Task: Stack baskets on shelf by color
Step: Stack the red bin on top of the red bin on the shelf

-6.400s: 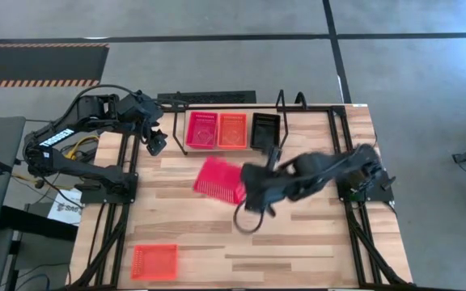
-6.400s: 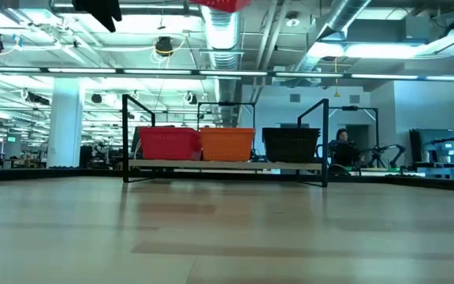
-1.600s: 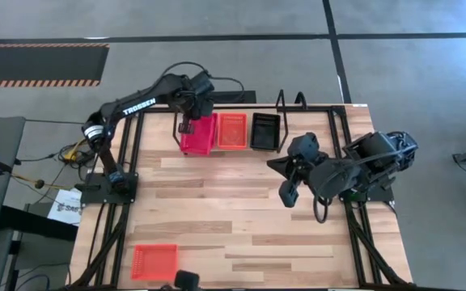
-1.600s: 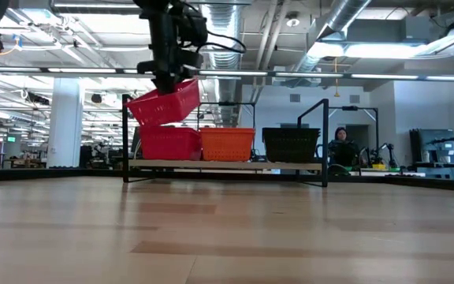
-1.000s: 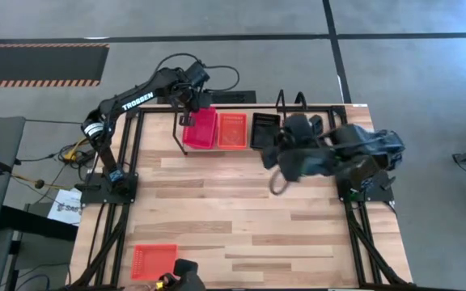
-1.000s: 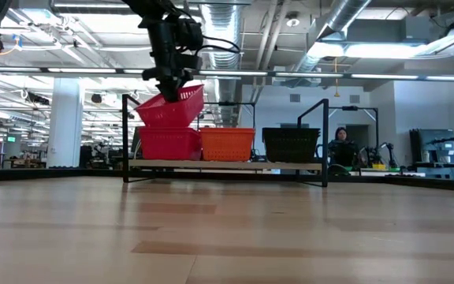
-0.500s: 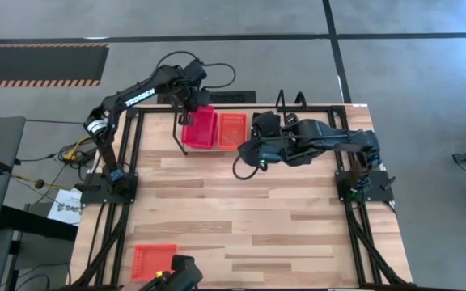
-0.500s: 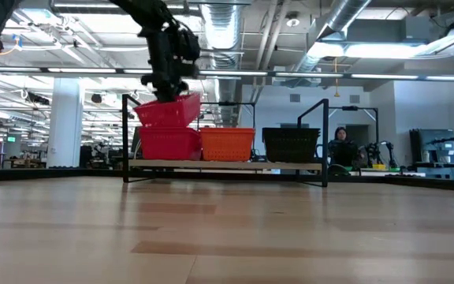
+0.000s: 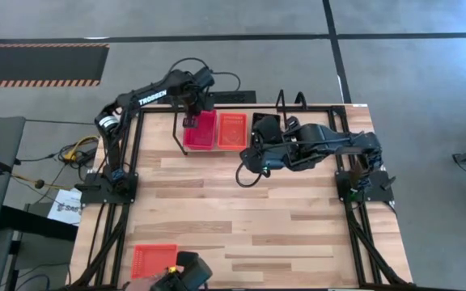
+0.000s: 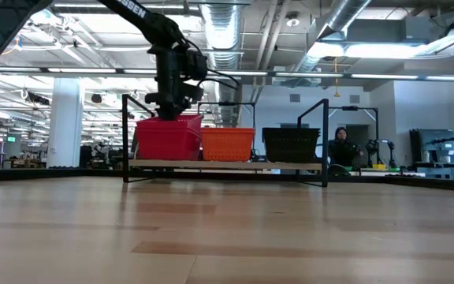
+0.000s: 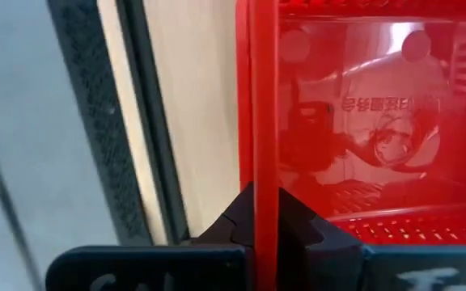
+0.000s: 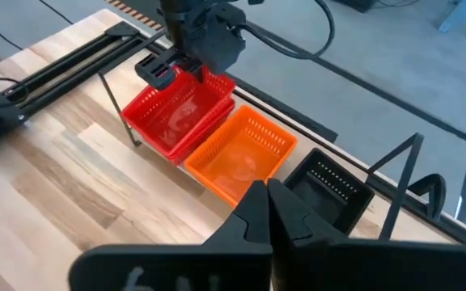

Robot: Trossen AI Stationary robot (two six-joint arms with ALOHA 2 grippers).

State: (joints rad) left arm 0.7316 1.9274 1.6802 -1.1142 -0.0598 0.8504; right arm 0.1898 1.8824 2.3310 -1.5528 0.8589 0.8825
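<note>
While the left gripper [image 9: 191, 121] pinches the left wall of the red perforated plastic basket [image 9: 201, 130], that basket sits nested in the red one below it at the left end of the light wooden shelf with black rod frame [image 10: 227, 165]. Low view shows the red pile [image 10: 169, 138] level, just taller than the orange mesh basket [image 10: 227, 143] touching it; the black mesh basket [image 10: 292, 144] stands a little apart, further along the board.

Step in hand, as I read it: placing red on red, seating looks done or nearly so. Left wrist view has both fingers [image 11: 231, 222] clamped tight on the thin red rim [image 11: 263, 105], one each side.

Next move calls for spreading those fingers and lifting straight up clear of the wall, so the top basket doesn't drag out with them.

Left arm pose: reached far across from its base to the shelf's left end, wrist pointing down onto the basket edge.

Right gripper [image 9: 243, 171] hangs over the table just in front of the shelf, arm stretched leftward from its base, fingers together on nothing, looking toward the three piles.

One loose orange-red mesh basket [image 9: 154, 262] lies at the near left edge of the table, well apart from the shelf; likely the next pick.
</note>
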